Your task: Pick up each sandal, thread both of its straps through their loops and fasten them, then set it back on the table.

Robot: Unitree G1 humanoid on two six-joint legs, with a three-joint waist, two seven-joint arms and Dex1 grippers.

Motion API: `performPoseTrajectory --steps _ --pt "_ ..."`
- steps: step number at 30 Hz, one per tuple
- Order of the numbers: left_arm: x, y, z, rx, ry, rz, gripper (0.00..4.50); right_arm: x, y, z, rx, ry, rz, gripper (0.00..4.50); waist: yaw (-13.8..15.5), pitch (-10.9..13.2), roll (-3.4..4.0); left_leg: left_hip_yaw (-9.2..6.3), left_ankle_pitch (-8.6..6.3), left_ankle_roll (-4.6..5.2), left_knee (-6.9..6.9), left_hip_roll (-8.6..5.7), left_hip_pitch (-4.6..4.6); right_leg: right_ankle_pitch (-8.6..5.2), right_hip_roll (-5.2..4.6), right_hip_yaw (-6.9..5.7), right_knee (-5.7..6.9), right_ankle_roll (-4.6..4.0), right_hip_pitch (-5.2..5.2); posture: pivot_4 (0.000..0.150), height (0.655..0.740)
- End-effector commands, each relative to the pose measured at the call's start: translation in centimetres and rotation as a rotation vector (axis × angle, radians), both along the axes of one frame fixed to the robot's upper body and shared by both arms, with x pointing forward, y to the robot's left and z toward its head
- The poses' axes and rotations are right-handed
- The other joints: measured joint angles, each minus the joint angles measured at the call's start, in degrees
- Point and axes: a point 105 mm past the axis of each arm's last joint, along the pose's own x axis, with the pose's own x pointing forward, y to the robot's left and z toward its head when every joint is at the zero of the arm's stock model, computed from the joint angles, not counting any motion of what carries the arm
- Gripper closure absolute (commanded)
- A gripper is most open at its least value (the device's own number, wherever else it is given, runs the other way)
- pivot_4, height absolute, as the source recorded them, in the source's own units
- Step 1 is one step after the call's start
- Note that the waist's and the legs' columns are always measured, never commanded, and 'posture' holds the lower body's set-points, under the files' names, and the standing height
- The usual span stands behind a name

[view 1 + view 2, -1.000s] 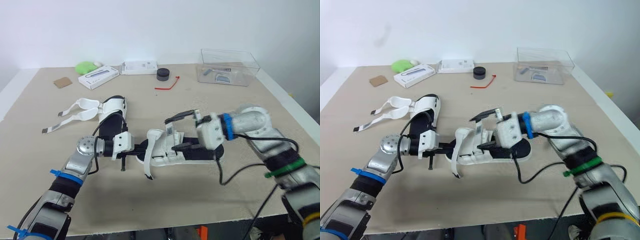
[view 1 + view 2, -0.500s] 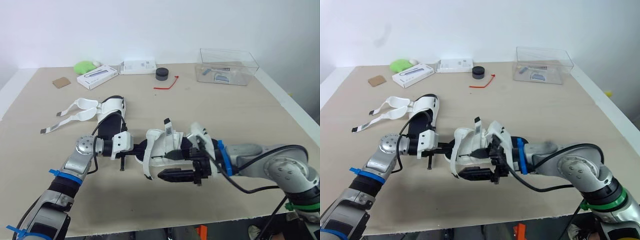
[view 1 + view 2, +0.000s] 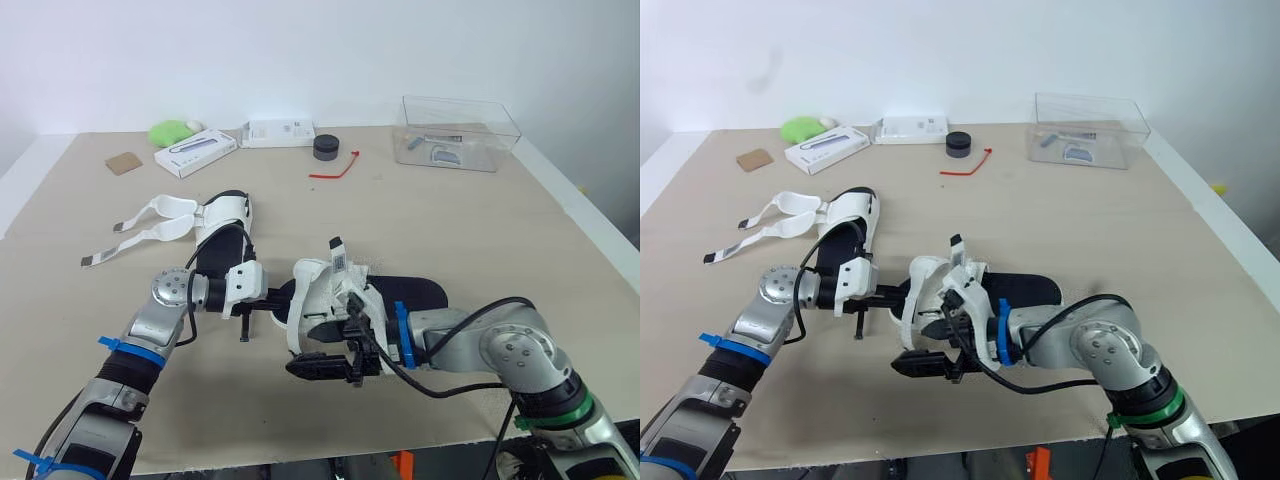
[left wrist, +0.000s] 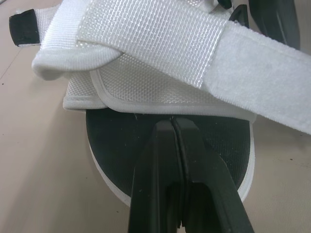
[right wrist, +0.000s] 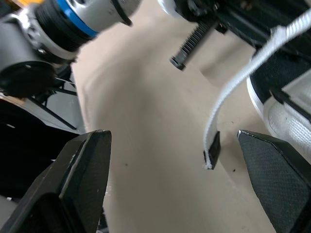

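The near sandal [image 3: 345, 300] lies mid-table [image 3: 480, 220]. 1 loose strap [image 5: 212, 144] hangs between the wide-apart fingers of the right gripper [image 3: 322, 347] at its 6 o'clock. The left gripper [image 3: 270, 298], fingers pressed together, meets its sole at 9 o'clock. The 2nd sandal [image 3: 222, 228] lies at 11 o'clock.

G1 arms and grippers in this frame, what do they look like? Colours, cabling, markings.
Both arms are silver-grey metal with white wrist housings and loose black cables. The left arm carries blue cable ties; the right arm has a blue wrist band and a green band. The left gripper and right gripper each have two black fingers.
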Motion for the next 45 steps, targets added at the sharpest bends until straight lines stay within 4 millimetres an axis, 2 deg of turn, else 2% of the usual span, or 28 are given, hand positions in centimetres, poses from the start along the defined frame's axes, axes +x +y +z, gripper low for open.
performPoseTrajectory --steps 1,3,5,6,10,11,14,17,22,25,27,30,33,41,45 --pt "-0.5 0.2 -1.9 0.057 0.065 0.000 4.50 0.5 0.4 -0.2 0.011 0.010 -0.019 0.29 0.0 0.0 -0.02 -0.01 0.00 0.00 0.00 0.00 0.00 0.00 0.01 -0.01 0.00 0.00 0.00 0.150 0.7400" --pt "-0.6 0.1 -1.9 0.056 0.066 -0.002 4.50 0.6 0.7 -0.4 0.009 0.016 -0.030 0.85 0.0 0.0 -0.02 -0.02 0.00 0.00 0.00 0.00 -0.01 0.00 0.02 -0.01 0.00 0.00 0.00 0.150 0.7400" --pt "-0.8 0.1 -2.0 0.055 0.069 -0.002 4.50 0.7 1.0 -1.0 -0.006 0.031 -0.035 1.73 0.0 0.0 -0.02 -0.05 0.00 0.00 0.00 0.01 -0.02 0.00 0.03 -0.02 0.00 0.01 0.00 0.150 0.7400" --pt "-0.9 0.1 -2.1 0.055 0.070 -0.002 4.50 0.8 1.1 -1.3 -0.010 0.042 -0.040 2.33 0.0 0.0 -0.02 -0.06 0.00 0.00 0.00 0.01 -0.02 0.00 0.03 -0.03 0.00 0.01 0.00 0.150 0.7400" --pt "-0.9 0.3 -2.2 0.055 0.071 0.007 4.50 0.7 1.4 -1.7 -0.017 0.060 -0.042 4.24 0.0 0.0 -0.02 -0.08 -0.02 0.03 -0.01 0.01 -0.03 -0.03 0.04 -0.04 0.00 0.03 0.00 0.150 0.7400" --pt "-0.9 0.4 -2.2 0.055 0.070 0.010 4.50 0.7 1.5 -1.7 -0.015 0.062 -0.042 4.47 0.0 0.0 -0.02 -0.09 -0.02 0.03 -0.01 0.01 -0.04 -0.04 0.04 -0.04 0.00 0.04 0.00 0.150 0.7400" --pt "-1.0 0.5 -2.3 0.056 0.071 0.016 4.50 0.7 1.4 -1.7 -0.012 0.068 -0.042 4.47 -0.1 0.0 -0.01 -0.09 -0.03 0.04 -0.01 0.01 -0.04 -0.05 0.04 -0.05 0.00 0.04 0.00 0.150 0.7400" --pt "-1.1 0.5 -2.4 0.057 0.071 0.018 4.50 0.6 1.0 -0.5 0.038 0.077 -0.031 4.47 -0.1 0.0 -0.01 -0.10 -0.03 0.04 -0.01 0.01 -0.03 -0.05 0.04 -0.06 0.00 0.04 0.00 0.150 0.7400" --pt "-1.0 0.5 -2.5 0.056 0.071 0.021 4.50 2.3 0.6 6.1 0.220 0.032 0.017 4.47 -0.1 0.0 0.00 -0.08 -0.03 0.04 0.00 0.01 -0.02 -0.02 0.04 -0.04 0.01 0.06 0.01 0.150 0.7400" --pt "-1.0 0.3 -2.6 0.055 0.071 0.020 4.50 3.6 0.3 7.7 0.204 0.024 0.020 4.47 -0.2 0.0 0.00 -0.04 -0.02 0.05 0.02 0.01 0.02 0.04 0.04 -0.04 0.01 0.02 0.02 0.150 0.7400" --pt "-0.9 0.2 -2.6 0.052 0.071 0.018 4.50 4.2 -0.2 7.3 0.136 0.019 0.011 4.47 0.0 -0.1 -0.08 -0.15 -0.03 0.06 -0.01 0.03 0.02 -0.03 0.08 -0.12 0.00 -0.06 0.05 0.150 0.7400" --pt "-0.8 0.0 -2.6 0.048 0.069 0.015 4.50 5.3 -1.5 5.4 0.030 0.060 -0.032 4.47 0.1 -0.1 -0.03 -0.25 -0.11 0.18 -0.04 0.02 -0.12 -0.20 0.03 -0.25 0.01 -0.04 0.00 0.150 0.7400" --pt "-0.8 -0.1 -2.6 0.046 0.068 0.016 4.50 5.5 -2.3 3.9 -0.023 0.108 -0.046 4.47 0.1 -0.1 -0.02 -0.23 -0.14 0.22 -0.03 -0.05 -0.16 -0.21 -0.07 -0.23 -0.01 0.01 0.00 0.150 0.7400" --pt "-0.9 0.2 -2.8 0.047 0.073 0.022 4.50 6.0 -2.6 4.1 -0.016 0.169 -0.034 4.47 0.1 -0.1 0.00 -0.21 -0.13 0.22 0.00 -0.07 -0.11 -0.18 -0.09 -0.22 -0.01 0.07 0.02 0.150 0.7400" --pt "-0.9 0.1 -2.8 0.047 0.071 0.023 4.50 5.6 -2.6 3.9 -0.039 0.202 -0.004 4.47 0.1 -0.1 0.00 -0.22 -0.14 0.22 -0.01 -0.07 -0.13 -0.18 -0.09 -0.23 -0.01 0.07 0.02 0.150 0.7400"
